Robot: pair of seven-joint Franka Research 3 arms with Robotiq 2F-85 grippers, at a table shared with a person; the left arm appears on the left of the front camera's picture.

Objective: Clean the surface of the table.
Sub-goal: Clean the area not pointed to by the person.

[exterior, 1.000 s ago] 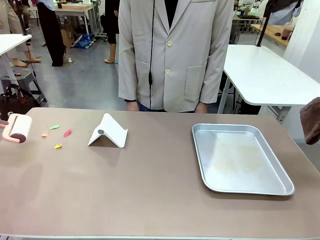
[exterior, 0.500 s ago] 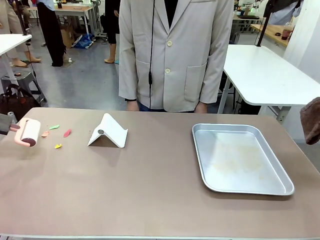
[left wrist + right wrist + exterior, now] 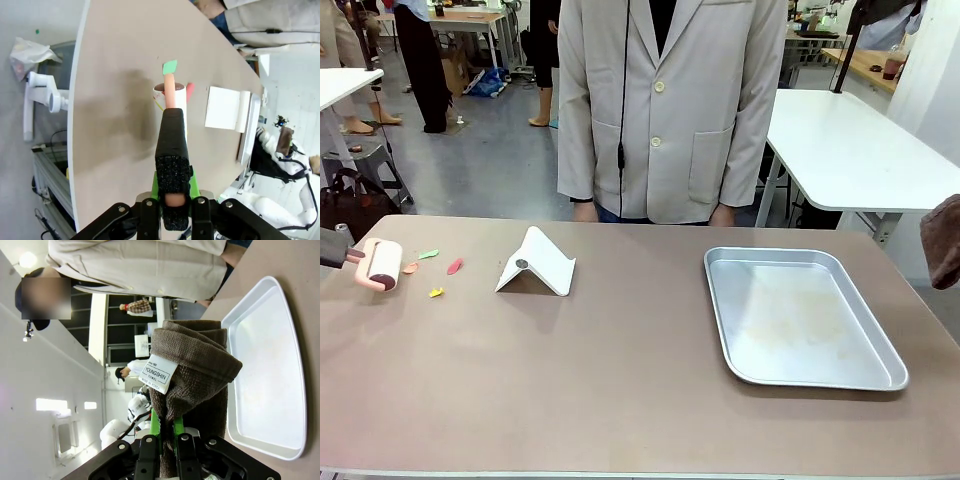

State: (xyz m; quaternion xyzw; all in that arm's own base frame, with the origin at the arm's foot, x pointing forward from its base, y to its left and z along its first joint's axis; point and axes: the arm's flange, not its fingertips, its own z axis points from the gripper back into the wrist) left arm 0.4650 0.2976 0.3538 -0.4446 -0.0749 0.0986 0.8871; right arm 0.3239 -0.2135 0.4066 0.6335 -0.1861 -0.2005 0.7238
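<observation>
Clearly, right claw [image 3: 165,429] clamped on towel [image 3: 200,370] (label [image 3: 160,374]: YOUNGSHIN TOWEL), left claw [image 3: 173,186] gripping lint roller [image 3: 173,127]

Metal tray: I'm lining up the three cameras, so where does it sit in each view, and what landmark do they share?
Front view: the metal tray lies flat on the right half of the table.
Left wrist view: the tray is a pale strip seen nearly edge-on at mid-right, just past the white stand.
Right wrist view: the tray takes up the right side, beside the brown towel.
Shared landmark: the person's pale jacket.
</observation>
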